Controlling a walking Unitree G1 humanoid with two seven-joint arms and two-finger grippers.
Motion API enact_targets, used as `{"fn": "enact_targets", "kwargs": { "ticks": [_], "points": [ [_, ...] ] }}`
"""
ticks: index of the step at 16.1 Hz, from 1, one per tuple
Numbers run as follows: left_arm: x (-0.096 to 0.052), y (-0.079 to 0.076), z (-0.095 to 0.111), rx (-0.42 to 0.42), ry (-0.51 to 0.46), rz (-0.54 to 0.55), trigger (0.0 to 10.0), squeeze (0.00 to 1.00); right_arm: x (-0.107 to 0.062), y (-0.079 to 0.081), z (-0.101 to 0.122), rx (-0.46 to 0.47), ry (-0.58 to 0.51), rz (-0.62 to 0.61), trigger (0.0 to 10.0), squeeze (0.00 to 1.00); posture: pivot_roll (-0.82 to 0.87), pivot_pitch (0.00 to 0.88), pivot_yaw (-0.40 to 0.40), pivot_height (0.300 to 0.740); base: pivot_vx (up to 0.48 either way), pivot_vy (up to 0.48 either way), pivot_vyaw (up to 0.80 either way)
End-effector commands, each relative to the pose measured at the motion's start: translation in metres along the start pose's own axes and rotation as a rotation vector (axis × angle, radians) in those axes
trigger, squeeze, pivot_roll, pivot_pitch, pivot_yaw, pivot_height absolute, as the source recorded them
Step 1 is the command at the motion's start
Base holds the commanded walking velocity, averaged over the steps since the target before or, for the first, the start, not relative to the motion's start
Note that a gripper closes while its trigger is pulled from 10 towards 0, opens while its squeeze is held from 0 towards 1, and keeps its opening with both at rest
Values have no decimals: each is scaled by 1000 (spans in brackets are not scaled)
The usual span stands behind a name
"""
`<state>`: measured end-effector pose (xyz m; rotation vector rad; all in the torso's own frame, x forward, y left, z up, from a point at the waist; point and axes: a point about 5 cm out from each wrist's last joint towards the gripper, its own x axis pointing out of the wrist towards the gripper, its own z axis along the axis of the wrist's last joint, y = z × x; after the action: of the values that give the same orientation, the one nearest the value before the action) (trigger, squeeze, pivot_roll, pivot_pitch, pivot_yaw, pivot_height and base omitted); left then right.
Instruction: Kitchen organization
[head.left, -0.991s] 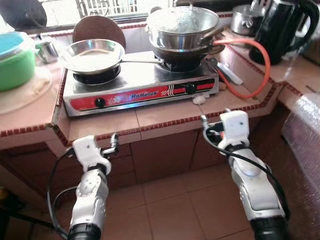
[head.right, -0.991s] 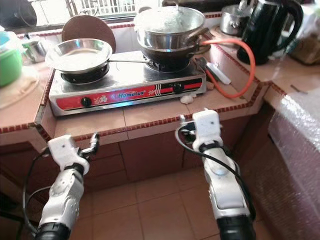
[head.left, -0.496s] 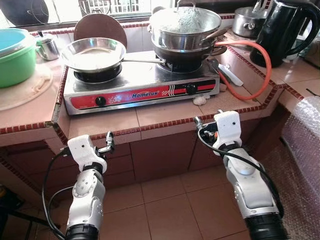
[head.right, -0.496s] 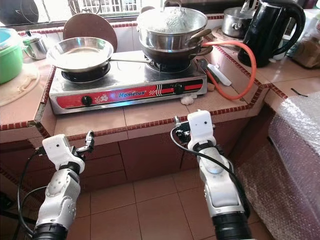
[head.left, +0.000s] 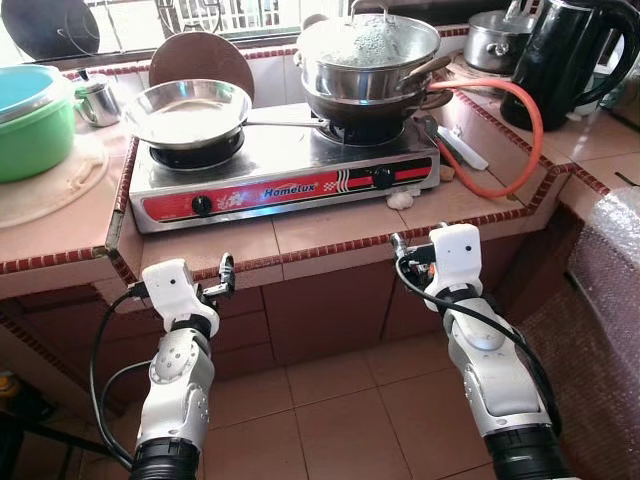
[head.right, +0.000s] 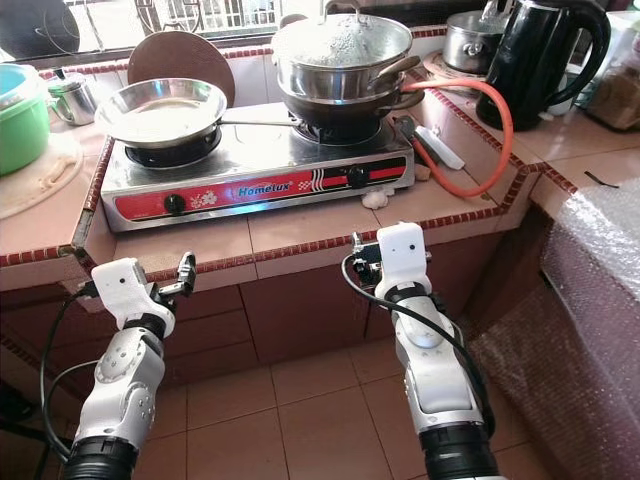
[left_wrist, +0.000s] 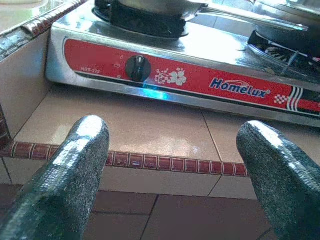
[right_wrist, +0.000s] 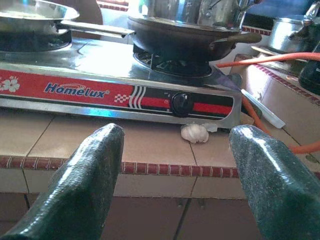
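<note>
Fingers of both grippers are spread wide with nothing between them: the left gripper (left_wrist: 172, 165) and right gripper (right_wrist: 175, 170) hang just in front of the front edge of the tiled desk (head.left: 300, 235), slightly above the height of its top, facing the stove (head.left: 280, 170). On the stove, a stacked steel pot (head.left: 368, 50) sits over the right burner and a steel pan (head.left: 188, 108) over the left. A black kettle (head.left: 575, 55) stands at the desk's back right corner, a green tub (head.left: 30, 120) by the left edge. A garlic bulb (right_wrist: 195, 133) lies just beside the stove's front right corner.
</note>
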<state>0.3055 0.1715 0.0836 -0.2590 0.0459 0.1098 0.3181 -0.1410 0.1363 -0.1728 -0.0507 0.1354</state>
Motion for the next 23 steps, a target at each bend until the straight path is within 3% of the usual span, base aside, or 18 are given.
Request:
{"fn": "enact_targets", "kwargs": {
  "ticks": [1, 4, 15, 23],
  "points": [
    [1, 1, 2, 18, 1, -4, 10000, 0, 1, -2, 2, 5, -10, -8, 10000, 0, -231, 0, 85, 740, 0, 0, 0],
    [-1, -1, 0, 22, 11, -12, 10000, 0, 0, -2, -1, 27, 11, -16, 10000, 0, -237, 1, 94, 740, 0, 0, -179],
    [4, -7, 4, 31, 6, -78, 10000, 0, -13, -15, -9, 12, 38, -57, 10000, 0, -262, 2, 114, 740, 0, 0, -759],
    [1, -10, 1, 37, 16, -98, 10000, 0, -15, -14, -9, 14, 36, -50, 10000, 0, -264, 10, 116, 740, 0, 0, -774]
  ]
}}
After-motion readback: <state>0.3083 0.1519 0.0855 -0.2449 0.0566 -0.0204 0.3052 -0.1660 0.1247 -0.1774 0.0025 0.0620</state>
